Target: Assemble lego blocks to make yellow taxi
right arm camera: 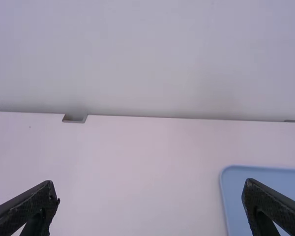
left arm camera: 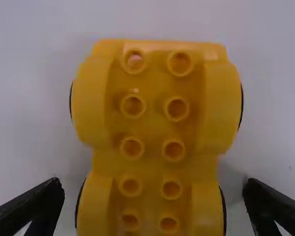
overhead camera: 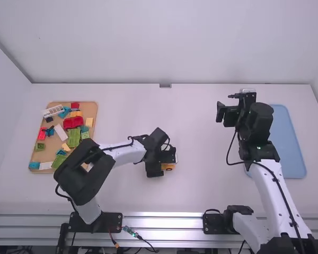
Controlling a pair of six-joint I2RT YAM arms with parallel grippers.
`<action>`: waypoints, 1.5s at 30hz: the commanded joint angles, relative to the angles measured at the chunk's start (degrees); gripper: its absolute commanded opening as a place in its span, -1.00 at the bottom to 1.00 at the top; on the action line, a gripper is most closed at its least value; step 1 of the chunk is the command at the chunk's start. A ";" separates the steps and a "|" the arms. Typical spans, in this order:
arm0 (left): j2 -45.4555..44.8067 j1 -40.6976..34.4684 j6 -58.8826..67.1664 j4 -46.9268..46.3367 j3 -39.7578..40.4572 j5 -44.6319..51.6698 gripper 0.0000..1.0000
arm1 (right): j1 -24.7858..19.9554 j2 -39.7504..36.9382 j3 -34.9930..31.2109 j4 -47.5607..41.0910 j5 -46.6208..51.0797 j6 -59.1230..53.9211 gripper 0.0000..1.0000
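Just above the table's middle stands my left gripper (overhead camera: 163, 159), with the yellow car base (overhead camera: 168, 166) beneath it. In the left wrist view the base (left arm camera: 151, 118) has two rows of round studs, rounded wheel arches and dark edges at its sides. My left gripper (left arm camera: 152, 189) is open, one finger on either side of the base's near part, with gaps between. Over the table's right half is my right gripper (overhead camera: 226, 104); in the right wrist view this gripper (right arm camera: 151, 189) is open and holds nothing.
A tan tray (overhead camera: 55, 149) of mixed bricks, some red, green, blue and white, lies at the far left. The blue tray (overhead camera: 290, 143) is on the right, partly behind the right arm; its corner (right arm camera: 236, 189) appears in the right wrist view.
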 commanded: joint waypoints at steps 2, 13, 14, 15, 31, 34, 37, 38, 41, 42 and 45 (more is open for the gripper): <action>0.09 0.24 -1.11 -4.76 2.69 -5.60 0.98 | -0.17 -0.64 0.92 -0.02 0.04 0.15 0.98; -10.88 2.86 6.60 -32.79 19.12 -11.63 0.98 | -0.22 -0.64 0.92 -0.02 0.07 0.15 0.98; -12.66 4.44 4.88 -33.75 19.82 -14.71 0.98 | -0.22 -0.64 0.92 0.04 0.11 0.17 0.98; -14.25 6.27 2.80 -33.24 19.91 -17.18 0.98 | -0.22 -0.64 0.92 0.15 0.07 0.17 0.98; -20.24 55.78 -39.38 -14.78 19.78 -11.54 0.98 | -0.20 -0.64 0.92 0.33 0.09 0.15 0.98; -17.46 62.20 -43.80 -13.14 19.78 -6.36 0.98 | -0.20 -0.64 0.92 0.33 0.04 0.20 0.98; -13.60 66.45 -38.47 -11.78 19.78 7.28 0.98 | -0.22 -0.64 0.92 0.24 0.07 0.15 0.98; -11.61 66.97 -36.74 -11.41 19.80 10.08 0.98 | -0.22 -0.64 0.92 0.24 0.07 0.17 0.98; -7.41 66.77 -36.63 -8.90 20.09 10.27 0.98 | -0.22 -0.64 0.92 0.28 0.09 0.13 0.98; -6.08 66.40 -36.54 -8.20 20.44 10.08 0.98 | -0.22 -0.64 0.92 0.39 0.07 0.17 0.98; -1.81 65.18 -33.50 -8.00 22.99 10.95 0.98 | -0.24 -0.64 0.92 0.35 0.11 0.13 0.98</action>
